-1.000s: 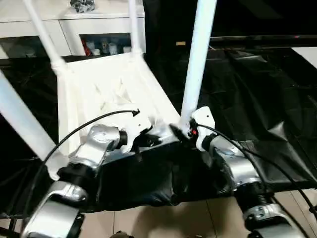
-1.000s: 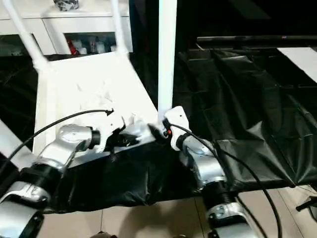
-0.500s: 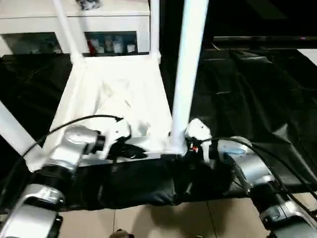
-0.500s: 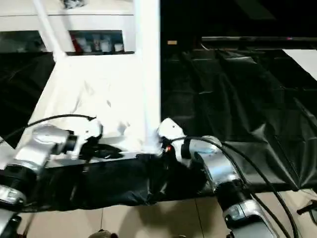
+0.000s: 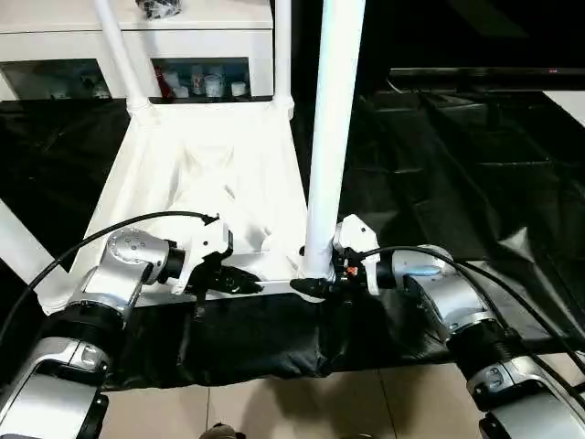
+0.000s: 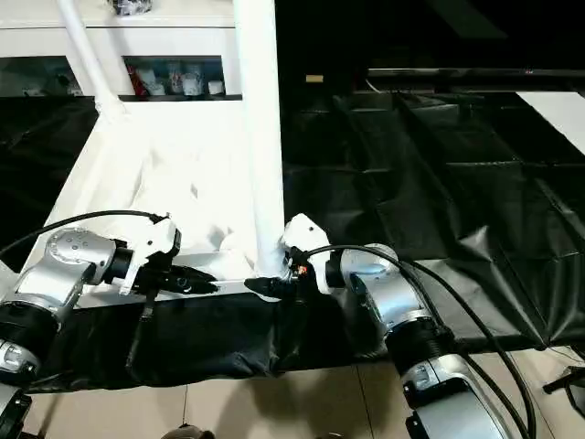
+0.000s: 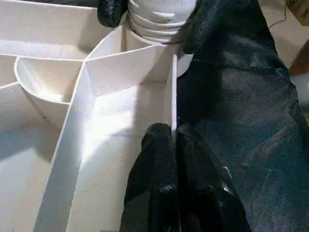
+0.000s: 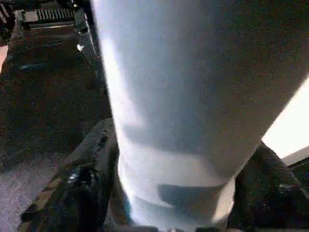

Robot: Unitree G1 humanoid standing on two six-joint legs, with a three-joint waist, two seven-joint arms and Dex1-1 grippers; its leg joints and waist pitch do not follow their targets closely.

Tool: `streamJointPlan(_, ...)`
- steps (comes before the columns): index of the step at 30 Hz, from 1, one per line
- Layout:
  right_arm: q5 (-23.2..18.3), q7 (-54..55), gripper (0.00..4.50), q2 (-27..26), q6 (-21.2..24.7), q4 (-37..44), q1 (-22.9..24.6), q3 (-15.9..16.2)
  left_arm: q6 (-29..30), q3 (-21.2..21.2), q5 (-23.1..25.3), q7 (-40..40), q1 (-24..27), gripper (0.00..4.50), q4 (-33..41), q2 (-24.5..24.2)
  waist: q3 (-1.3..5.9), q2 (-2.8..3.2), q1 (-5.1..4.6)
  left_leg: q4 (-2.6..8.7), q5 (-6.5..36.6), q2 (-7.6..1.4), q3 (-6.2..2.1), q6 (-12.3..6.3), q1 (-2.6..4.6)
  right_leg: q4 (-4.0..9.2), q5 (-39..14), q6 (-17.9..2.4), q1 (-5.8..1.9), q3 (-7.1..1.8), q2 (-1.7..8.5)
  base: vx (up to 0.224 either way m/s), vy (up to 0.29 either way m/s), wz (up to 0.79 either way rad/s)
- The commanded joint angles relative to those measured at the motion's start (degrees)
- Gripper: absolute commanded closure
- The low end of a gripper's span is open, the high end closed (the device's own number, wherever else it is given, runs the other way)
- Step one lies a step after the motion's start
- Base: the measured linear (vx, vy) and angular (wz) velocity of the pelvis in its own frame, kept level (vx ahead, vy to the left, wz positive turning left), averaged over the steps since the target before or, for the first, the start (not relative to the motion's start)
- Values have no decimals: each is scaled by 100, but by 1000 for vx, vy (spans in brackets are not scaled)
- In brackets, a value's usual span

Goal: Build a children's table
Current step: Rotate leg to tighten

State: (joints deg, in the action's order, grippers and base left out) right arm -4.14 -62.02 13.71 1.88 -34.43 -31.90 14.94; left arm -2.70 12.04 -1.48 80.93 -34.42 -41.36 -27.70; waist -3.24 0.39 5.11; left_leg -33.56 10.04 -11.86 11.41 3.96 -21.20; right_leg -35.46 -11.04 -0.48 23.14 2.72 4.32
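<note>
The tabletop (image 5: 548, 302) is draped in a crinkled black sheet (image 6: 439, 201) that covers it from edge to edge and hangs over the front edge in folds toward the tiled floor (image 5: 274, 412). Directly on the sheet lies the children's table (image 5: 219, 174) — upside down, ribbed underside up, its legs (image 5: 331, 137) standing upward. It sits on the left part of the surface, its near rim just beside the front edge. At the far right corner lies a flat white board (image 5: 569, 99), well apart from it.
</note>
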Motion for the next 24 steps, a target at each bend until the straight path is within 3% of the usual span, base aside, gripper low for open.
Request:
streamJointPlan(1, -18, -67, 164, -62, -49, -56, -119, 41, -4, -63, -102, -24, -162, 450, 40, 58, 398, 9, 22, 374, 1174, -163, -71, -98, 93, 354, -697, -1426, -262, -223, 366, 0, 0, 0)
streamJointPlan(2, -16, -37, 169, -90, -85, -103, -104, 23, 47, -72, -132, -59, -143, 450, 83, 96, 405, 78, 28, 369, 1169, -161, -79, -86, 95, 346, -662, -1435, -261, -222, 369, 0, 0, 0)
streamJointPlan(3, -15, -29, 174, -95, -87, -107, -100, 22, 52, -76, -136, -68, -142, 450, 85, 100, 403, 55, 12, 374, 1185, -162, -70, -85, 93, 359, -635, -1438, -260, -221, 358, 0, 0, 0)
streamJointPlan(4, 3, 68, 174, -133, -105, -126, -67, 8, 95, -119, -156, -187, -135, 450, 95, 139, 406, 100, 19, 373, 1227, -164, -77, -55, 105, 348, -593, -1463, -255, -218, 355, 0, 0, 0)
streamJointPlan(5, 11, 110, 175, -137, -112, -125, -49, -1, 112, -131, -153, -251, -132, 450, 102, 158, 405, 90, 11, 373, 1273, -158, -73, -32, 108, 353, -562, -1482, -260, -217, 348, 0, 0, 0)
streamJointPlan(6, 45, 409, 176, -190, -142, -127, -9, -80, 151, -144, -124, -422, -119, 450, 139, 212, 404, 120, 12, 374, 1306, -158, -77, -18, 112, 355, -560, -1494, -259, -216, 349, 0, 0, 0)
streamJointPlan(7, 45, 586, 176, -239, -174, -125, 15, -141, 209, -162, -100, -582, -122, 450, 159, 260, 398, 88, -3, 380, 1352, -155, -74, 22, 107, 362, -579, -1497, -263, -220, 347, 0, 0, 0)
streamJointPlan(11, 68, 1360, 178, -485, -100, -177, 59, -373, 374, -183, -21, -1012, -110, 450, 233, 412, 392, 74, -24, 400, 1437, -150, -97, 101, 106, 388, -873, -1420, -265, -227, 368, 0, 0, 0)
streamJointPlan(12, 153, 2015, 178, -695, -81, -256, 135, -508, 588, -232, -8, -1475, -82, 450, 361, 674, 394, 24, -41, 398, 1429, -144, -94, 96, 106, 399, -913, -1379, -274, -228, 360, 0, 0, 0)
streamJointPlan(14, 188, 2315, 178, -830, -58, -286, 187, -551, 710, -252, -3, -1711, -58, 450, 447, 820, 389, 33, -44, 388, 1315, -136, -89, 86, 114, 413, -982, -1342, -254, -243, 374, 0, 0, 0)
streamJointPlan(15, 226, 2585, 178, -949, -54, -310, 238, -580, 785, -238, 29, -1932, -27, 450, 537, 959, 395, -6, -50, 390, 1252, -139, -88, 53, 99, 410, -963, -1303, -268, -243, 362, 0, 0, 0)
streamJointPlan(17, 329, 3194, 178, -1254, -12, -392, 295, -602, 940, -152, 123, -2374, 70, 450, 753, 1276, 385, 2, -41, 396, 1169, -146, -90, 37, 96, 411, -964, -1260, -253, -247, 364, 0, 0, 0)
streamJointPlan(18, 364, 3387, 178, -1328, -7, -427, 294, -618, 949, -123, 158, -2506, 85, 450, 780, 1367, 388, -45, -47, 398, 1150, -146, -85, 26, 99, 418, -981, -1235, -254, -243, 359, 0, 0, 0)
streamJointPlan(19, 375, 3544, 178, -1429, -9, -467, 283, -636, 962, -82, 191, -2633, 108, 450, 815, 1457, 392, -29, -40, 393, 1122, -136, -85, 2, 103, 415, -996, -1205, -253, -245, 359, 0, 0, 0)
streamJointPlan(20, 367, 3643, 122, -1586, -59, -453, 279, -622, 905, -14, 231, -2754, 161, 450, 862, 1583, 390, -41, -43, 394, 1123, -133, -79, -26, 103, 426, -997, -1179, -243, -245, 351, 0, 0, 0)
streamJointPlan(24, 320, 3641, 105, -1784, -122, -379, 250, -642, 835, 83, 324, -2848, 251, 450, 956, 1707, 393, -53, -45, 400, 1102, -135, -81, -87, 92, 428, -1004, -1096, -250, -249, 360, 0, 0, 0)
